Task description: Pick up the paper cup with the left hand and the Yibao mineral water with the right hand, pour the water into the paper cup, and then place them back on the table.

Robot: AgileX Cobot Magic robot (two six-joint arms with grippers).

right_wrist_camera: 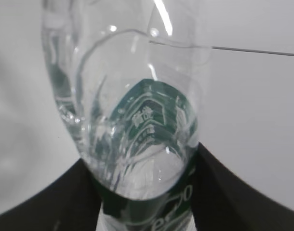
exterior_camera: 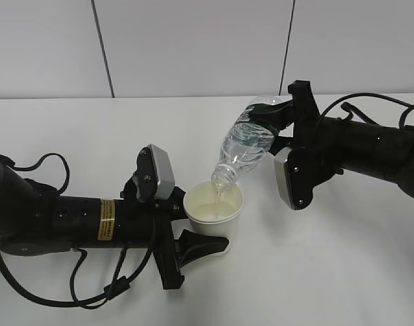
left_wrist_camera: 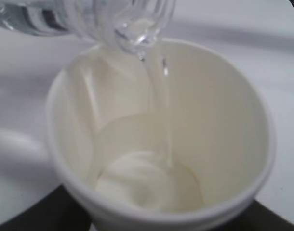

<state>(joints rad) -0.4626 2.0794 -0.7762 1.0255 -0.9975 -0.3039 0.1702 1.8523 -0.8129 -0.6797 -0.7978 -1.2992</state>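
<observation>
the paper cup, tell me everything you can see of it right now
The paper cup is small, off-white and tapered, with a rolled rim and a cream inside; it looks like plain uncoated-looking paper outside. It stands upright, mouth up, held at its lower wall by the left hand, above or on the white table; which cannot be told. A thin stream from the tilted Yibao mineral water falls inside, and a shallow pool of water covers its bottom. The bottle's mouth hangs just over the rim, apparently not touching.

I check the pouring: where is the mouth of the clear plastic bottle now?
In the exterior view, mid-frame, the clear plastic bottle tilts down-left, its mouth just above the off-white paper cup.
</observation>
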